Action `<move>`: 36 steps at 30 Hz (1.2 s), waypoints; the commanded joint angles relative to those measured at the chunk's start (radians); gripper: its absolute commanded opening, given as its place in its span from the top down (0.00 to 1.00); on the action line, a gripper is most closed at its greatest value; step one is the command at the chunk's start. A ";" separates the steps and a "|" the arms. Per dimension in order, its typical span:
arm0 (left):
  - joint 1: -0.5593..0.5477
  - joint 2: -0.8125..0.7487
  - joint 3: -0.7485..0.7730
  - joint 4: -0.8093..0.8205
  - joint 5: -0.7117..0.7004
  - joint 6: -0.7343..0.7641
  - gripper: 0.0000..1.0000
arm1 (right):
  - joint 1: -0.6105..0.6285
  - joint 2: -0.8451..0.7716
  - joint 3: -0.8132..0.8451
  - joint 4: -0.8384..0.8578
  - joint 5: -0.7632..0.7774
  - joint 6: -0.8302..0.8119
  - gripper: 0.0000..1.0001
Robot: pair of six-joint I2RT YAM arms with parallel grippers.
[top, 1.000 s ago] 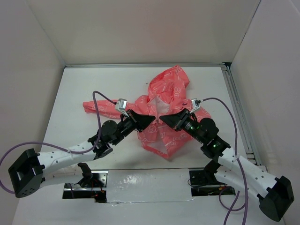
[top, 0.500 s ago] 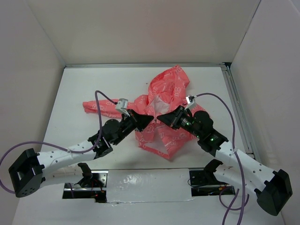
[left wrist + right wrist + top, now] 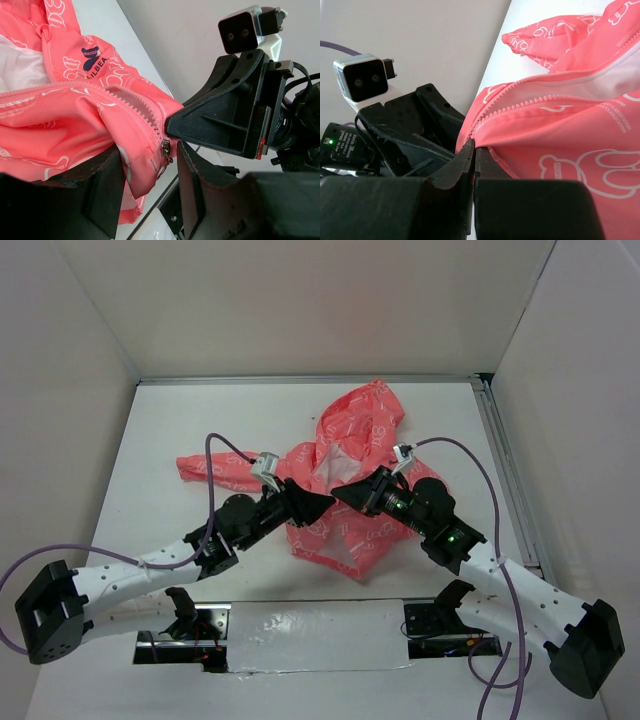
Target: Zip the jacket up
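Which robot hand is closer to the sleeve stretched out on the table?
Left. The left hand sits at the jacket front on the side toward the sleeve; the right hand lies beyond it.

Both arms stretched low from their bases toward the jacket (image 3: 355, 420), tips almost meeting over its front opening. The left hand (image 3: 320, 506) held its fingers (image 3: 102, 195) apart around the zipper edge. The right hand (image 3: 340, 492) pinched the jacket's zipper edge.

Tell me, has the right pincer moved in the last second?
Yes. The right pincer has slid left over the jacket, away from the metal rail on the right and nearer the left pincer.
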 commanded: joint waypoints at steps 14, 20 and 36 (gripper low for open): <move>0.023 -0.074 -0.012 0.067 0.050 -0.025 0.39 | 0.022 -0.007 -0.014 0.108 -0.009 0.007 1.00; 0.023 -0.082 -0.019 0.071 0.051 -0.042 0.66 | 0.028 0.000 -0.020 0.116 0.015 0.021 1.00; 0.023 -0.111 -0.039 0.028 0.106 0.016 1.00 | 0.027 -0.053 -0.022 0.090 0.126 0.034 1.00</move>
